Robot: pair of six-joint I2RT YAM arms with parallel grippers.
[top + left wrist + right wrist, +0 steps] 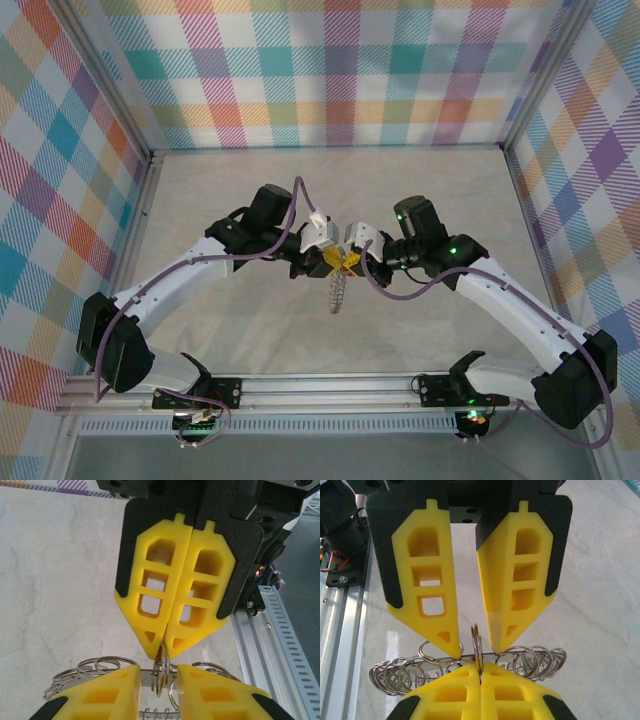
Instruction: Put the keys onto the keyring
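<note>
Both grippers meet above the table's middle. The keyring [337, 292] hangs below them, a flat silvery band seen edge-on [512, 654] [145, 677] and strung with several small wire rings [400, 672]. My left gripper [330, 260] [159, 672] [476, 647] stands partly apart with its yellow fingertips [451, 647] pressed on that band. My right gripper [352, 262] [480, 666] [164, 650] is shut on a small split ring [477, 640] [164, 657] sitting at the band between the left fingers. The keys are hidden, though a sliver of red shows between the right pads.
The pale marble tabletop [250, 200] lies under the arms. An aluminium rail [320, 385] [280, 630] runs along the near edge, and checked walls [330, 70] close in the back and sides.
</note>
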